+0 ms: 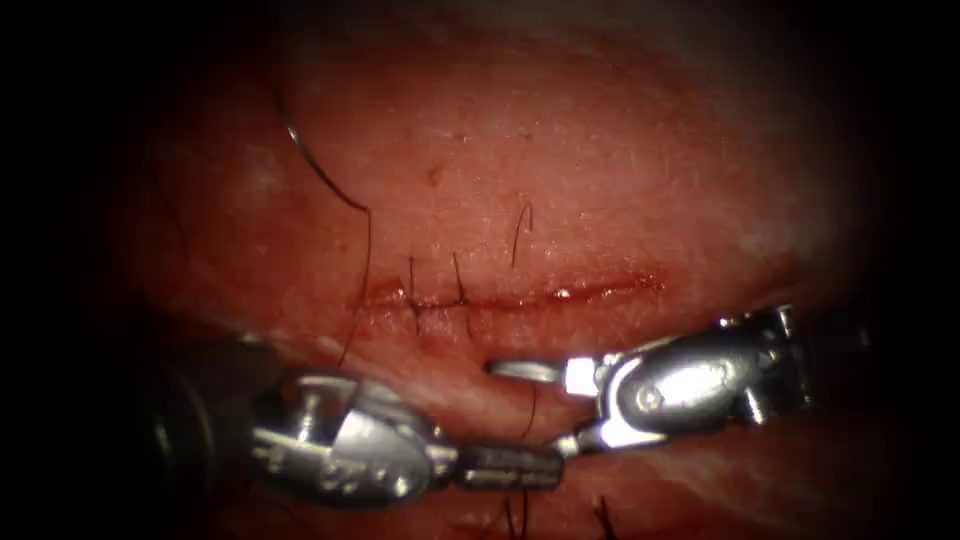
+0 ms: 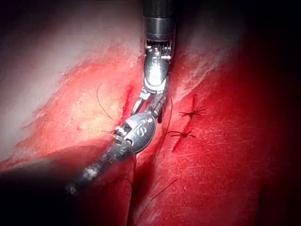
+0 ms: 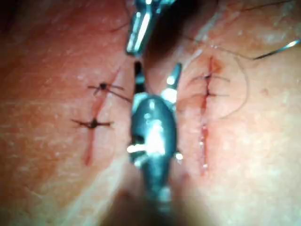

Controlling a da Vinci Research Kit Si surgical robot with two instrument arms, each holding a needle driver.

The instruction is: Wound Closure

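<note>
**Pork belly check-in: left hand closed, right hand empty, needle parked off to the left**

Pork-belly tissue takes up pretty much my whole endoscope feed. My two tools sit low in that feed, below the cut, nearly tip to tip. The right hand is spread wide with nothing between its jaws. The left hand looks pinched closed and I can't make out whether there's anything in it; its tip is just touching the right hand's lower jaw.

The cut runs across the middle, with red fluid shining along its right stretch and two stitches crossing its left stretch.

The needle is lying loose on the tissue up past the cut's left end, well apart from both tools and not in the tissue. Its thread drops from it down across the cut's left end.
</note>
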